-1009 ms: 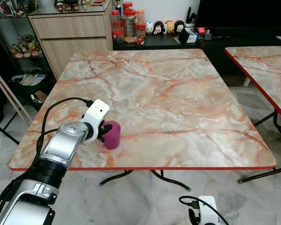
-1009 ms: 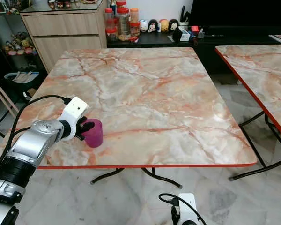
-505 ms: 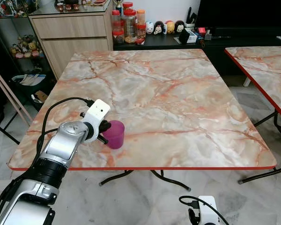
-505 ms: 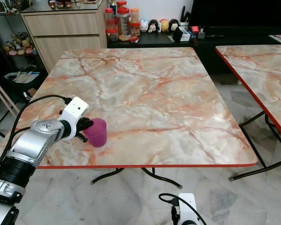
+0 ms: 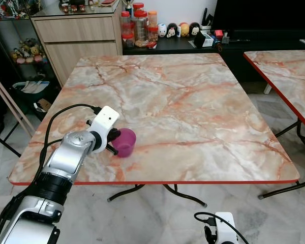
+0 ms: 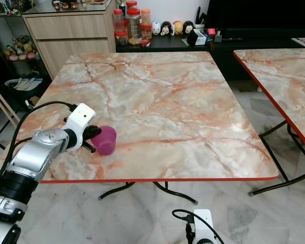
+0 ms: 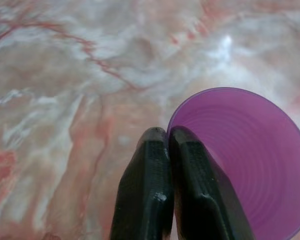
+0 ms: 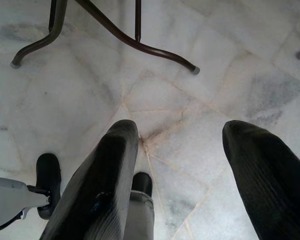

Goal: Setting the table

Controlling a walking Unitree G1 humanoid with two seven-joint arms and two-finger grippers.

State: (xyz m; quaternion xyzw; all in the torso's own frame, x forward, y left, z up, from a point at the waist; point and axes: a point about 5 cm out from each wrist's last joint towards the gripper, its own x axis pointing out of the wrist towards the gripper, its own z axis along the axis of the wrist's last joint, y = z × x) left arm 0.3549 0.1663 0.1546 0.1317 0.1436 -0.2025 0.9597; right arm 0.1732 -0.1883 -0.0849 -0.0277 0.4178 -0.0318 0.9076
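- While its fingers pinch the rim of a purple cup point(image 5: 124, 142), the left end effector point(image 5: 113, 141) holds it tilted at the near left part of the marbled tabletop point(image 5: 193, 107).
- One finger point(image 7: 202, 200) sits inside the cup, the other outside.
- Hanging low over the tiled floor point(image 8: 200, 65), the right end effector point(image 8: 180, 165) has its fingers spread wide.

The left gripper point(image 7: 168, 137) has tipped the purple cup point(image 5: 125, 142).
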